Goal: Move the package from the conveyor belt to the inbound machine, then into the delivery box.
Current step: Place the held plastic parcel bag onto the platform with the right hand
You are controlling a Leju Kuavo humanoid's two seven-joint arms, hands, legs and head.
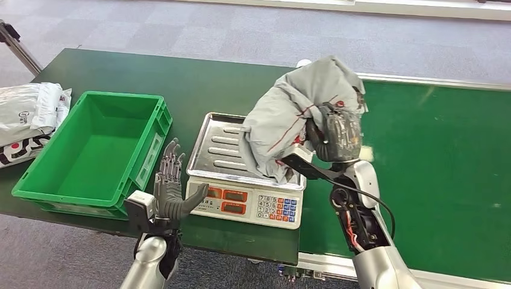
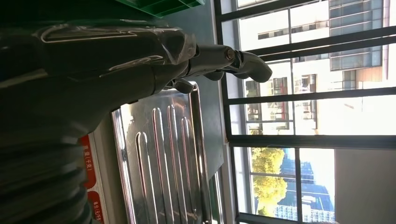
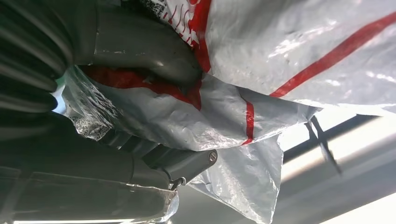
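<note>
- Grey carpet tiles floor the room, and a dark green desk (image 1: 199,78) carries the work, with a brighter green conveyor belt (image 1: 446,174) running along its 3 o'clock side.
- Nearest, at 7 o'clock, the left hand (image 1: 169,191) stands upright with its fingers (image 1: 171,158) spread and holding nothing, just beside the front of the scale.
- At 3 o'clock the right hand (image 1: 332,139) grips the crumpled grey plastic package with red lines (image 1: 289,114); its fingers (image 3: 177,161) are clenched into the wrinkled film.
- Judged from this, the package is already off the belt and hangs over the inbound machine, a white electronic scale with a ribbed steel tray (image 1: 220,144); its lower edge seems to touch the tray's 3 o'clock side.
- Left to do: set it down for weighing, then carry it to the empty green plastic delivery box (image 1: 96,150) at 9 o'clock.
- Open room: the tray is bare toward 9 o'clock, and the box's raised rim must be cleared.
- Farthest, at 10 o'clock, other grey and white mail bags (image 1: 30,117) lie by the desk edge.
</note>
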